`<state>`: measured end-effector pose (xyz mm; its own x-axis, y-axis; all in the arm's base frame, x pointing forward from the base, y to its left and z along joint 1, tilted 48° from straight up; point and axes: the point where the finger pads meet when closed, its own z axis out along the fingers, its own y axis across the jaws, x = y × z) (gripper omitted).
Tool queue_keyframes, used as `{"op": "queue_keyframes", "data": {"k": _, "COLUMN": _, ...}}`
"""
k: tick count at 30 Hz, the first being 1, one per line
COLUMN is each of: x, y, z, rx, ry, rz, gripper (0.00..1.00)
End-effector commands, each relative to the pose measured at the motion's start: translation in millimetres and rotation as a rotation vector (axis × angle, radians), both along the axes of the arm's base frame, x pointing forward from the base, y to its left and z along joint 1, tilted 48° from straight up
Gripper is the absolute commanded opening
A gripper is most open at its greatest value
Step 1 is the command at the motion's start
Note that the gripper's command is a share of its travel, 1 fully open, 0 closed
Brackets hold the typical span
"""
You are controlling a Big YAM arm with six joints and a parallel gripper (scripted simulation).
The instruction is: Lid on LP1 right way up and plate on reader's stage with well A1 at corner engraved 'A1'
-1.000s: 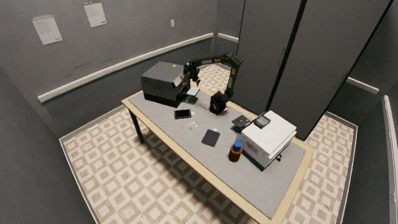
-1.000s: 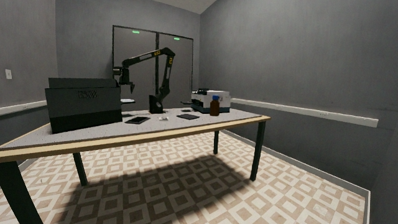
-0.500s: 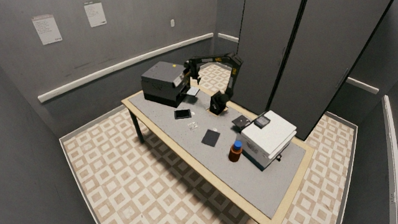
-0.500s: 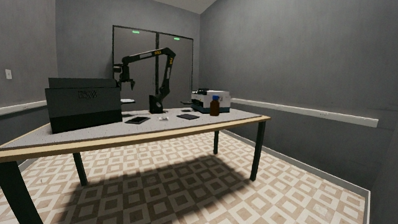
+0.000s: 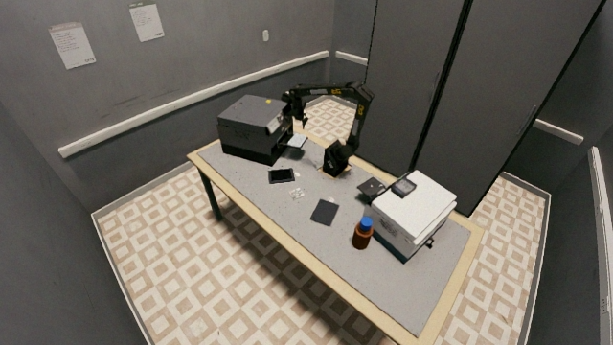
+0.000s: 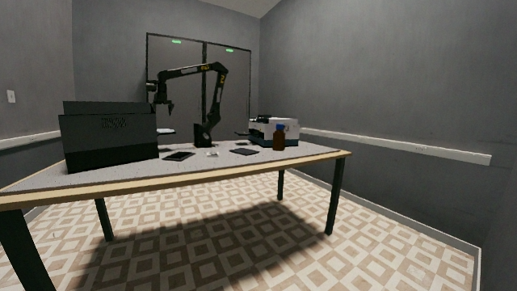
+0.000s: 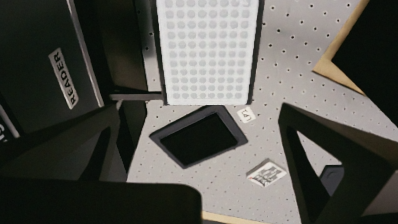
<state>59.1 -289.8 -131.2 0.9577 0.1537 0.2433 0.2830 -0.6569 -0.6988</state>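
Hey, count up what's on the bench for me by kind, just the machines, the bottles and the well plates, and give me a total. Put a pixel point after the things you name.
Machines: 2, one dark (image 5: pixel 244 120) (image 6: pixel 111 135), one white (image 5: pixel 414 203) (image 6: pixel 266 132)
Bottles: 1, brown with a blue cap (image 5: pixel 362 236) (image 6: pixel 279 139)
Well plates: 1, white (image 5: pixel 297 140) (image 6: pixel 166 131) (image 7: pixel 207 50)
Total: 4

Black arm (image 5: pixel 360 115) (image 6: pixel 218 94), yellow markings.
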Motion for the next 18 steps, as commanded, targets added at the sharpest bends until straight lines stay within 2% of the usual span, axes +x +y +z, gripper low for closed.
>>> {"op": "queue_keyframes", "data": {"k": 1, "x": -0.8, "y": -10, "z": -1, "rx": -0.036, "ry": 0.005, "rz": -0.019, "gripper": 1.0}}
{"op": "queue_keyframes", "data": {"k": 14, "x": -5.7, "y": 7, "z": 11, "rx": 0.011, "ry": 0.01, "rz": -0.029, "gripper": 1.0}}
{"op": "queue_keyframes", "data": {"k": 18, "x": -5.2, "y": -3, "z": 8, "rx": -0.018, "ry": 0.006, "rz": -0.03, "gripper": 1.0}}
